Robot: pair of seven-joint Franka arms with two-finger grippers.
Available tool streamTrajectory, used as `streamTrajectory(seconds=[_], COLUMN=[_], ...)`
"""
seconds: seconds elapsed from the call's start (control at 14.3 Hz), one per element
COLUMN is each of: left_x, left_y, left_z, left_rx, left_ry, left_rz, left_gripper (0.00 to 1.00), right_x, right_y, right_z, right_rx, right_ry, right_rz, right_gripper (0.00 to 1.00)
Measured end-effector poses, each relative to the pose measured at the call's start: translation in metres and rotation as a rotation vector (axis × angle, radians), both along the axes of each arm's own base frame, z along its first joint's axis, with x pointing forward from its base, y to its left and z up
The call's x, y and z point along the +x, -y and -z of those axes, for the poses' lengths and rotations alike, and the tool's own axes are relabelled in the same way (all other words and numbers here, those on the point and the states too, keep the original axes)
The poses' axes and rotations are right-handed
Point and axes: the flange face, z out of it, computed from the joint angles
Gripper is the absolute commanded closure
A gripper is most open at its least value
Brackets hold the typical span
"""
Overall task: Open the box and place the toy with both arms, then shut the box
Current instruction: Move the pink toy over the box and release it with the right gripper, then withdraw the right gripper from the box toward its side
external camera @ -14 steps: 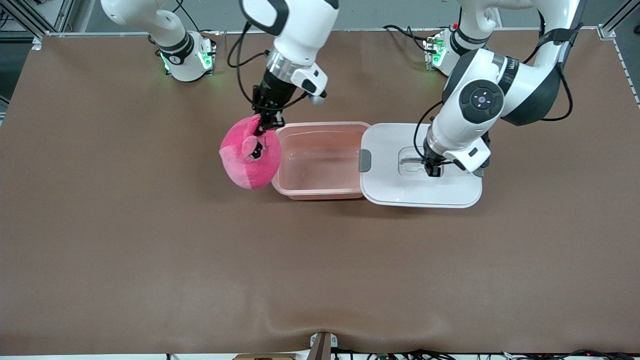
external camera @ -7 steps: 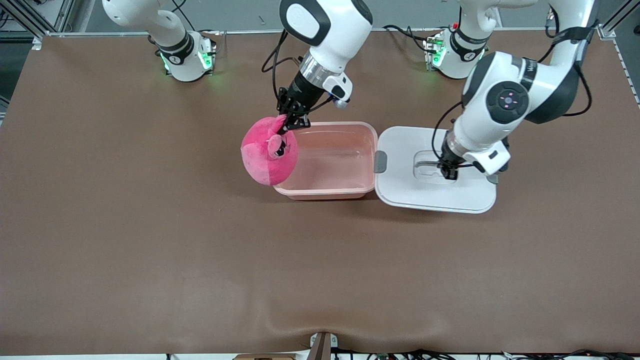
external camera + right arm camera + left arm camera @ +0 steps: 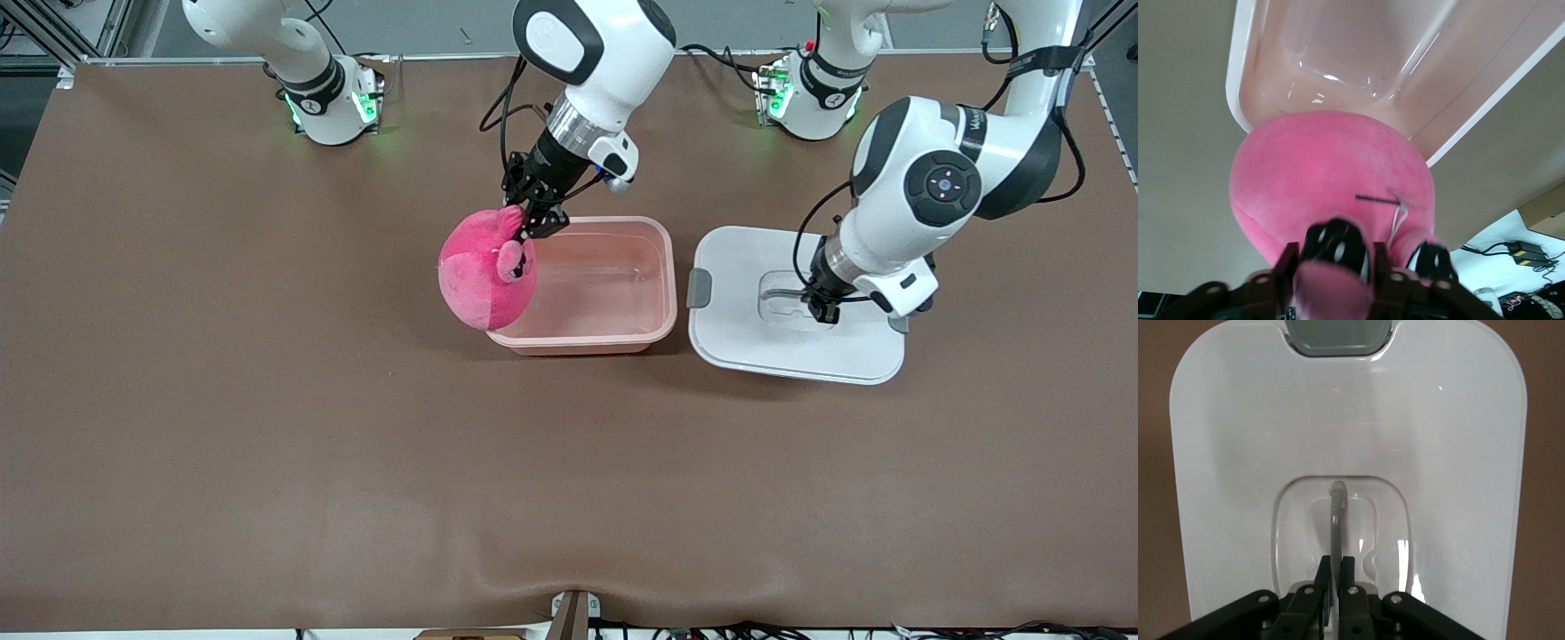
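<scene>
1. Midway through the placing step, the right gripper (image 3: 532, 222) hangs the toy (image 3: 484, 280) over the box (image 3: 582, 340) rim at the right arm's end, only part of it above the opening. In the right wrist view the fingers (image 3: 1338, 247) stand either side of a pink ear, but whether they pinch it or have parted I cannot tell.
2. Next, by my reading, the toy needs shifting fully over the opening before release, or it may catch on the rim.
3. Box contents: nothing; the tub stands open and bare.
4. Meanwhile the left gripper (image 3: 822, 311), jaws pressed together on the grey handle (image 3: 1335, 520), holds the lid (image 3: 756, 356) beside the box toward the left arm's end; whether the lid rests on the table I cannot tell.
</scene>
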Motion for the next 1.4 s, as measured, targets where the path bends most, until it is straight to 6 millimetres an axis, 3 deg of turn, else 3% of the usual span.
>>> streamTrajectory(seconds=[0.21, 0.42, 0.63, 0.77, 1.05, 1.4], left_x=[0.004, 0.005, 0.004, 0.004, 0.003, -0.008], left_y=[-0.022, -0.024, -0.023, -0.022, -0.019, 0.020], left_z=[0.004, 0.005, 0.004, 0.005, 0.005, 0.001], left_rx=[-0.004, -0.005, -0.006, -0.006, -0.006, -0.028], left_ry=[-0.006, -0.007, -0.007, -0.007, -0.006, -0.002], left_rz=[0.016, 0.023, 0.026, 0.027, 0.034, 0.040], left_gripper=[1.00, 1.00, 1.00, 1.00, 1.00, 1.00], right_x=[-0.014, -0.012, 0.010, 0.038, 0.125, 0.231], right_y=[-0.012, -0.011, 0.005, 0.027, 0.108, 0.272], right_z=[-0.031, -0.051, -0.051, -0.049, -0.047, -0.044], right_rx=[0.013, 0.039, 0.066, 0.093, 0.184, 0.303], right_ry=[0.018, 0.042, 0.077, 0.089, 0.111, 0.085], right_rz=[0.002, 0.035, 0.140, 0.255, 0.523, 0.890], right_gripper=[0.00, 0.00, 0.00, 0.00, 0.00, 0.00])
